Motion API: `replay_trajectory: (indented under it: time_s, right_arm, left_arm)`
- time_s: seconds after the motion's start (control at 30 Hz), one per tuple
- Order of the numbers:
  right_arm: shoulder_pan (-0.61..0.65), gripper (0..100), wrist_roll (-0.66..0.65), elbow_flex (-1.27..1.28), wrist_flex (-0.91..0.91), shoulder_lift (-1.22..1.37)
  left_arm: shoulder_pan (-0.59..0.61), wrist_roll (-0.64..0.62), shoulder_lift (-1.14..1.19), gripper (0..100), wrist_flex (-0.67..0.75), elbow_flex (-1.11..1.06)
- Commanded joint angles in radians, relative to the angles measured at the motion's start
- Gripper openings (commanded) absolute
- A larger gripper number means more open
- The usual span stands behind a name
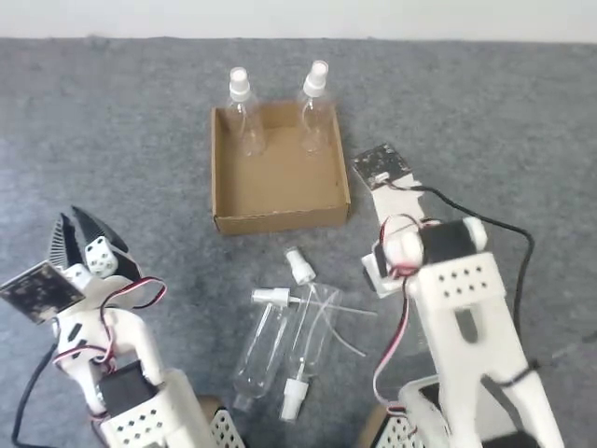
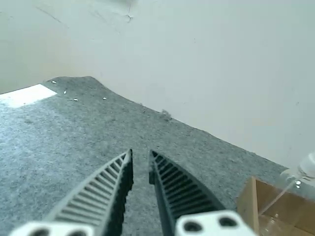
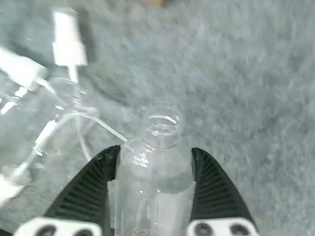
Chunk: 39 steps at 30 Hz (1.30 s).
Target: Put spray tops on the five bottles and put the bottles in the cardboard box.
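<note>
Clamped in right gripper [image 3: 155, 151], between both fingers: bare-necked bottle [image 3: 157, 179]. Nearby on carpet [image 1: 121, 121], in front of box [image 1: 280, 218]: loose bottles [image 1: 263, 347], lying flat, with three spray tops [image 1: 300, 266] scattered among them. Upright at box's far wall: two capped bottles [image 1: 244, 110]. Left gripper [image 2: 141, 164] well apart from box, slightly parted, nothing held.

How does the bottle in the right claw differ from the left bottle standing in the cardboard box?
The held bottle has a bare, open neck; the boxed bottle wears a white spray top. The held bottle is clamped in the right gripper; the boxed bottle stands upright by the far wall of the cardboard box. Both are clear plastic.
</note>
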<state>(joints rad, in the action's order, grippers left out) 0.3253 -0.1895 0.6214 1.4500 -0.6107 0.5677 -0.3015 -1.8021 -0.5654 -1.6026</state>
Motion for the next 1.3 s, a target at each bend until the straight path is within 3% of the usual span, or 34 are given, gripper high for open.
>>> replay_trajectory:
  time_s: [0.0, 0.23, 0.4, 0.83, 1.07, 1.27]
  right_arm:
    - [0.081, 2.0, 0.057, -0.048, 0.007, -0.140]
    - [0.102, 2.0, 0.129, -0.034, -0.054, -0.231]
    - [0.102, 2.0, 0.180, 0.077, -0.197, -0.285]
    - [0.093, 2.0, 0.186, 0.373, -0.466, -0.467]
    - [-0.030, 1.9, 0.190, 0.470, -0.550, -0.570]
    - [-0.134, 1.9, 0.198, 0.595, -0.671, -0.690]
  left_arm:
    - [-0.005, 0.006, -0.020, 6, 0.034, 0.012]
    - [-0.005, 0.006, -0.020, 6, 0.034, 0.012]
    - [-0.005, 0.006, -0.020, 6, 0.034, 0.012]
    - [-0.005, 0.006, -0.020, 6, 0.034, 0.013]
    - [-0.052, 0.005, -0.018, 5, 0.023, 0.015]
    - [-0.153, 0.120, -0.018, 5, -0.097, 0.065]
